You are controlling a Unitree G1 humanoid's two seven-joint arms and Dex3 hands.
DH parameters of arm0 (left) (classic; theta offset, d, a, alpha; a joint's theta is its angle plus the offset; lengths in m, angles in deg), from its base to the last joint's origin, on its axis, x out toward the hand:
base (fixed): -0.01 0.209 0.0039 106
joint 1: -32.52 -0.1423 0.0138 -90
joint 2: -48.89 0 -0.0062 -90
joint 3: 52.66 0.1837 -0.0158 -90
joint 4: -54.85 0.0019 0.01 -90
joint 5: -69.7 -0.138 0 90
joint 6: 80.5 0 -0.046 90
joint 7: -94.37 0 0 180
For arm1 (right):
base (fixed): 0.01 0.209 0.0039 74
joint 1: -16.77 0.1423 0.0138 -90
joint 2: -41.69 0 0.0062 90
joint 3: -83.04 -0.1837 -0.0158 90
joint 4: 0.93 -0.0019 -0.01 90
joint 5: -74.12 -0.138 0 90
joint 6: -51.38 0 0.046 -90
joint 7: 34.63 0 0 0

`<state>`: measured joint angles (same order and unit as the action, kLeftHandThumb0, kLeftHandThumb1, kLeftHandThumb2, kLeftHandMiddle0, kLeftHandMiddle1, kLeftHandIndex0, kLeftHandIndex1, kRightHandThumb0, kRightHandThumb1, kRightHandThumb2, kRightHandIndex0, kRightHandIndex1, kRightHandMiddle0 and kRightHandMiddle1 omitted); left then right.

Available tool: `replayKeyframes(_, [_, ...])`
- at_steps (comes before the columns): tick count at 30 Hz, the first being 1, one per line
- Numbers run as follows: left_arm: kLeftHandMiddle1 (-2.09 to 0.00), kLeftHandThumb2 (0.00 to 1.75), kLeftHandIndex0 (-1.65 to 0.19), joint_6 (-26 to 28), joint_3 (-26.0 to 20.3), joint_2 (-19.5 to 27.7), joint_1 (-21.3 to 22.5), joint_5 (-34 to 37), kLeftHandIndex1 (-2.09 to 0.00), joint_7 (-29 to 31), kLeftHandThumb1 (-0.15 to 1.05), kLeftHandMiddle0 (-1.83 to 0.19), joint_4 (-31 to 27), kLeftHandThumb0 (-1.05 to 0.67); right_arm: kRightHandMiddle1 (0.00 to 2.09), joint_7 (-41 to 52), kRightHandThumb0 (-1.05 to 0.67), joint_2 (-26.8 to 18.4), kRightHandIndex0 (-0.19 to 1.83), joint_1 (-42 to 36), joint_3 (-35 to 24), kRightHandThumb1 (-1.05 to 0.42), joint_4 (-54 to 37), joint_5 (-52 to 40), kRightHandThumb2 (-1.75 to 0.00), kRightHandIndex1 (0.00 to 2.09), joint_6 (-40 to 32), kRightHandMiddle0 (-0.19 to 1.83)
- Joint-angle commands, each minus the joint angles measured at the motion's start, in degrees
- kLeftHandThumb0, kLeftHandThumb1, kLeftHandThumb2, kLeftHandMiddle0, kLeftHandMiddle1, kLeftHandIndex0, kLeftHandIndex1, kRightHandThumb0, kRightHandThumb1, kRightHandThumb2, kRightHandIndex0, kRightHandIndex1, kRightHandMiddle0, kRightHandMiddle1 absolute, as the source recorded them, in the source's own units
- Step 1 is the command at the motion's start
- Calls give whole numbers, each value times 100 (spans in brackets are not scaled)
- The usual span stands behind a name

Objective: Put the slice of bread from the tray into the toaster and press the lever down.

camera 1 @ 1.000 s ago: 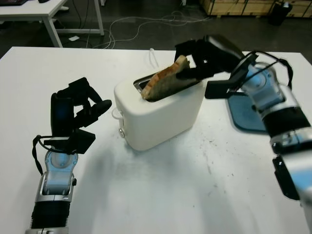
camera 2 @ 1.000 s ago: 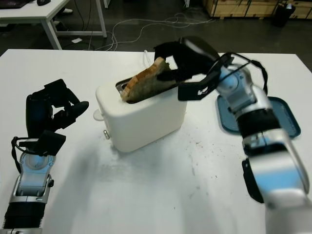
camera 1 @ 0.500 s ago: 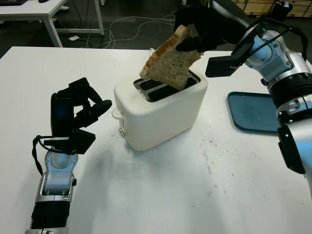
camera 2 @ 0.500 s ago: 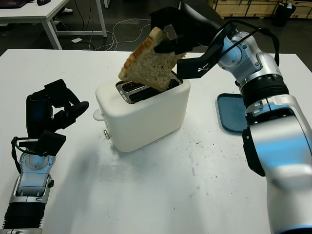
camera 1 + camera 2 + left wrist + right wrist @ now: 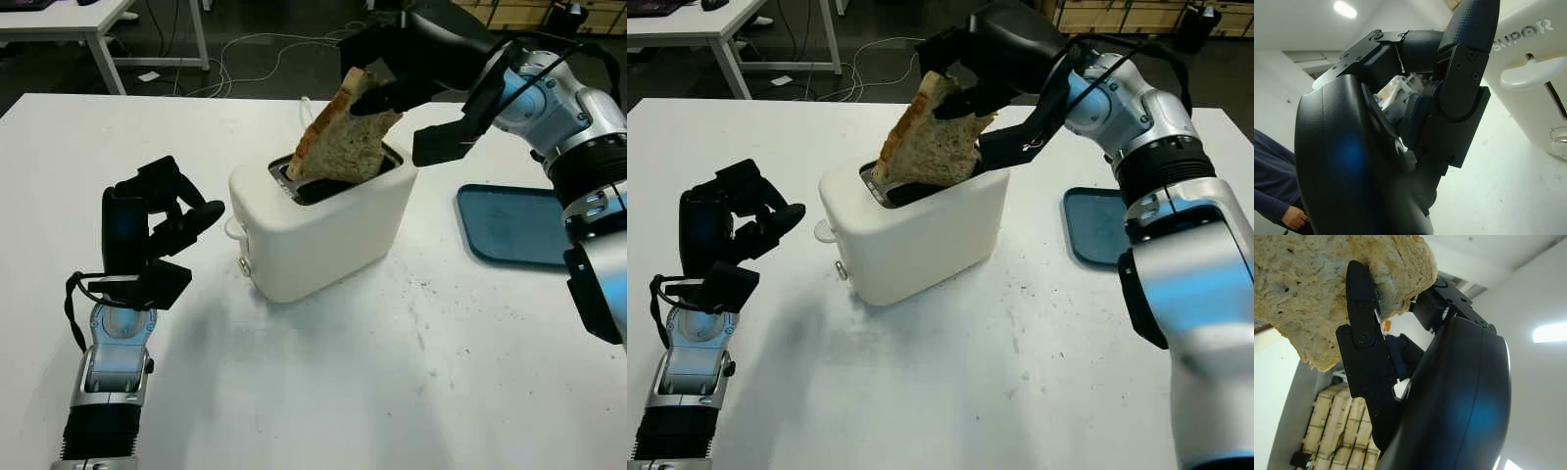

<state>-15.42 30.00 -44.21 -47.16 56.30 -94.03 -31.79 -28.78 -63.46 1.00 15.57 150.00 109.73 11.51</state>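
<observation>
The right hand [image 5: 387, 83] pinches the top corner of the brown toasted bread slice [image 5: 338, 145], which hangs tilted below its fingers [image 5: 1362, 328] with its lower edge just above a slot of the white plastic toaster [image 5: 323, 230]. The left hand [image 5: 157, 220], fingers curled on nothing, sits beside the toaster.

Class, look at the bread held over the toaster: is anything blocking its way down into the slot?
Nothing visible blocks it. The right robot hand grips the bread by its upper edge, and the lower edge is just above a slot of the toaster, tilted. The left robot hand is beside the toaster, apart from it.
</observation>
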Motion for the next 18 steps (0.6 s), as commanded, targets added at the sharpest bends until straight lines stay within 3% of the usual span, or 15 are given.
replayKeyframes(1, [-175,15,-101,6,-14,-31,-57,55,-166,-25,92,-126,-48,-86,149,100,-48,-20,113,26,-2,-92,-73,-74,-23,175,128,93])
replayKeyframes(7, [-174,15,-101,-74,-22,2,-40,97,-167,11,92,-126,12,-86,159,78,-45,-159,114,56,58,-92,-308,142,-20,175,224,90])
replayKeyframes(18, [-174,14,-100,-60,-19,1,-45,52,-166,-39,92,-125,-22,-86,174,530,-47,-488,105,243,96,-92,-699,270,-31,175,103,80])
